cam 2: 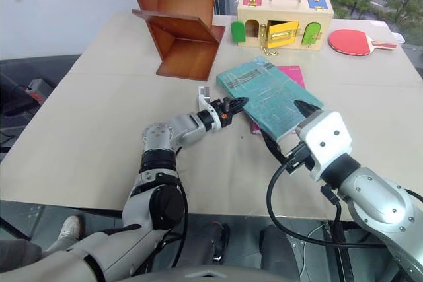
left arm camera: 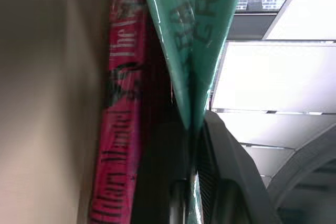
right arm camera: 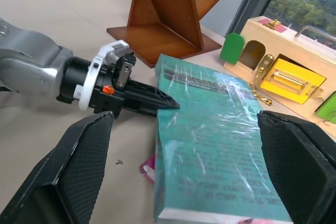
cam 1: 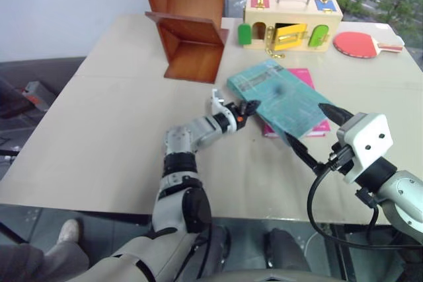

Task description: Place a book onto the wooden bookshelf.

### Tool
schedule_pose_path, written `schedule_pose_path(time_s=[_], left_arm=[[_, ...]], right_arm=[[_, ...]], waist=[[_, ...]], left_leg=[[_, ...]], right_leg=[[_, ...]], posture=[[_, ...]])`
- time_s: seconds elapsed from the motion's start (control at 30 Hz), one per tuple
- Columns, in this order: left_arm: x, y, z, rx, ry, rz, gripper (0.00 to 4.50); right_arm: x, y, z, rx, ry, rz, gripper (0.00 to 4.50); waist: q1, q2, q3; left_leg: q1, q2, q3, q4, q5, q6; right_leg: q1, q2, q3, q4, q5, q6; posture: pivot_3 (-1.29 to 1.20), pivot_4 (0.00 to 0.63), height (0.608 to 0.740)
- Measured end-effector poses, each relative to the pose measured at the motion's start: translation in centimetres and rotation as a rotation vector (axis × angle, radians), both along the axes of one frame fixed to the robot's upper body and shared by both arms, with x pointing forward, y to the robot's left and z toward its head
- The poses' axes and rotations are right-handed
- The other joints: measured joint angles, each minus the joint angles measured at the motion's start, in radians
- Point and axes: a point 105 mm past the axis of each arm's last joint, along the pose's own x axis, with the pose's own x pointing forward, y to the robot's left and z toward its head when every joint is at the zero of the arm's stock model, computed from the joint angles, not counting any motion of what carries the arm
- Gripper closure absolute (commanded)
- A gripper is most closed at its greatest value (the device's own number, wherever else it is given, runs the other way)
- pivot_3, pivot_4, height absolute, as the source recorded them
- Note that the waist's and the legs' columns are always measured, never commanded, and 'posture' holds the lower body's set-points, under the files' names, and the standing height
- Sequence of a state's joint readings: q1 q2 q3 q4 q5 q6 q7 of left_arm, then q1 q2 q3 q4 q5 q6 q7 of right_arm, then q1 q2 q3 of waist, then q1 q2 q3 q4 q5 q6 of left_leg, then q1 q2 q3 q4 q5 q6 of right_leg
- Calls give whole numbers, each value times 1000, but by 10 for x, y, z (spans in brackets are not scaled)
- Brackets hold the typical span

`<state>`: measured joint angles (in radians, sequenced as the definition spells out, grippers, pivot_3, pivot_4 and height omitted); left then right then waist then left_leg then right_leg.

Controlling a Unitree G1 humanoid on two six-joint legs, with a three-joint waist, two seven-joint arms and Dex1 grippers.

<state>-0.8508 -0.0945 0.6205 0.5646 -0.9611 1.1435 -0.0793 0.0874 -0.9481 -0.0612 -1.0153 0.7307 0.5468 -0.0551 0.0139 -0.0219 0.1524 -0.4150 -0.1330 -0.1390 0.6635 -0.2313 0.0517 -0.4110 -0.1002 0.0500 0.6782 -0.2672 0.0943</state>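
Left wrist view: left end effector (left arm camera: 191, 182) clamped on the near edge of the book (left arm camera: 191, 35), lifting that edge off the pink book (left arm camera: 118, 129) beneath, likely to free it for carrying. Right end effector (right arm camera: 184, 182) hangs just short of the teal cover, fingers spread wide, holding nothing, probably ready to support. Book lies tilted on the table (cam 1: 99, 130), well apart from the wooden bookshelf (cam 1: 188, 24).

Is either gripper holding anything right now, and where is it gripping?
The left gripper is shut on the teal book, pinching its edge at the corner nearest it. The right gripper is open, holding nothing.
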Motion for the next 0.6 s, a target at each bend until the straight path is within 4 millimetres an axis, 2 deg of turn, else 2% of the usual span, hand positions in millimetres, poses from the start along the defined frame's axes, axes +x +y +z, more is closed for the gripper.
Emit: schedule_pose_path(time_s=[0.17, 0.27, 0.33, 0.4, 0.47, 0.5, 0.53, 0.6], left_arm=[[2, 29, 9, 15, -30, 11, 4450], [1, 38, 17, 29, -76, -2, 4450], [-13, 50, 88, 211, -534, -87, 4450], [-22, 46, 129, 294, -795, -114, 4450], [-37, 40, 178, 490, -1264, -134, 4450], [-47, 37, 201, 657, -1586, -148, 4450], [-49, 37, 204, 685, -1643, -151, 4450], [-45, 35, 211, 885, -1883, -183, 4450]], right_arm=[[0, -2, -4, 5, 10, -19, 0], [0, -3, -4, 13, 6, -22, 0], [-1, -8, -3, 51, -1, -45, 0], [-2, -10, 2, 71, -20, -43, 0], [-4, -12, 9, 100, -47, -33, 0], [-4, -14, 13, 116, -64, -33, 0], [-4, -15, 13, 119, -67, -34, 0], [-5, -16, 16, 129, -79, -34, 0]], waist=[[0, 0, 0], [0, 0, 0], [-1, -5, 5], [2, -5, 4], [2, -4, 4], [2, -3, 3], [2, -2, 3], [1, -1, 2]], left_leg=[[0, 1, 0, 0, 0, 0], [-1, 0, 0, 0, 0, 0], [-3, 1, 0, 1, 0, 0], [-2, 0, 0, 0, 0, 0], [-1, 0, 1, -1, 0, 0], [0, 0, 2, -2, 0, 0], [1, 0, 2, -3, 0, 0], [3, 0, 1, -5, 0, 0]], right_leg=[[0, 4, 0, 1, 0, 0], [-1, 3, 0, 1, 0, 0], [-2, 4, 0, 1, 0, 0], [-1, 3, 0, -1, 0, 0], [0, 2, 0, -3, 0, -1], [1, 1, 1, -4, 0, -1], [2, 1, 1, -5, 0, -1], [3, -1, 0, -6, 0, -1]], posture=[[0, 150, 740], [0, 150, 740], [0, 150, 740], [0, 150, 740], [0, 150, 740], [0, 150, 740], [0, 150, 740], [0, 150, 740]])
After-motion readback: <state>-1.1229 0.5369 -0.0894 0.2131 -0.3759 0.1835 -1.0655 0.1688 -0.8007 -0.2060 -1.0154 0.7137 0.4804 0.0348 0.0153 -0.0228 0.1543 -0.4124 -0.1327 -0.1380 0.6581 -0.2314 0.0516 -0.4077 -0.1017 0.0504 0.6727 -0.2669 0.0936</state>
